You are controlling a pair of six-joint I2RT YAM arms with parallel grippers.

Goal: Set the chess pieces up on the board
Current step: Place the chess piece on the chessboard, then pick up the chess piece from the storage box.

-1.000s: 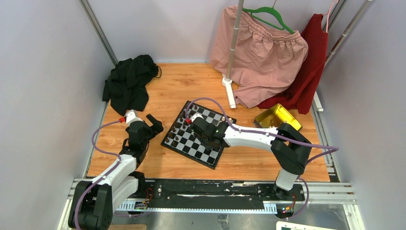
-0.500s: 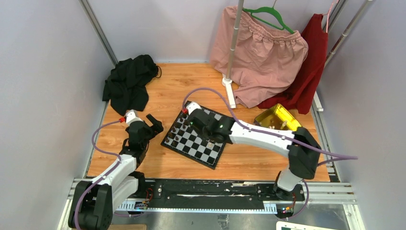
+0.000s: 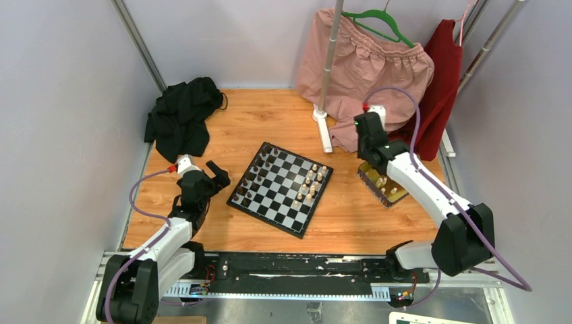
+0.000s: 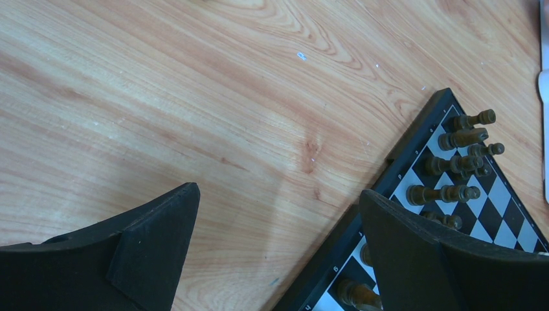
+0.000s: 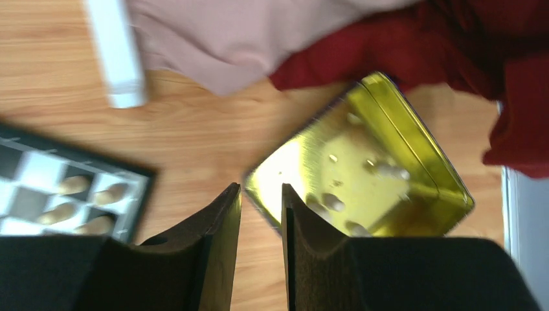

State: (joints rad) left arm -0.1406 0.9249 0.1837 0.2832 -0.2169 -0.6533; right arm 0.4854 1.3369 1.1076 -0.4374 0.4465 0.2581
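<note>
The right gripper (image 5: 260, 193) hangs with its fingers nearly together, only a thin slit between them and nothing in it. It is over the edge of the yellow tray (image 5: 421, 146), where a few loose pieces (image 5: 333, 202) lie (too blurred to tell their kinds). The left gripper (image 4: 278, 194) is spread wide and empty above the bare table (image 4: 194, 97), just beside the board (image 3: 280, 190). Dark pieces (image 4: 453, 162) stand along the board's left side and cream pieces (image 3: 310, 185) along its right.
</note>
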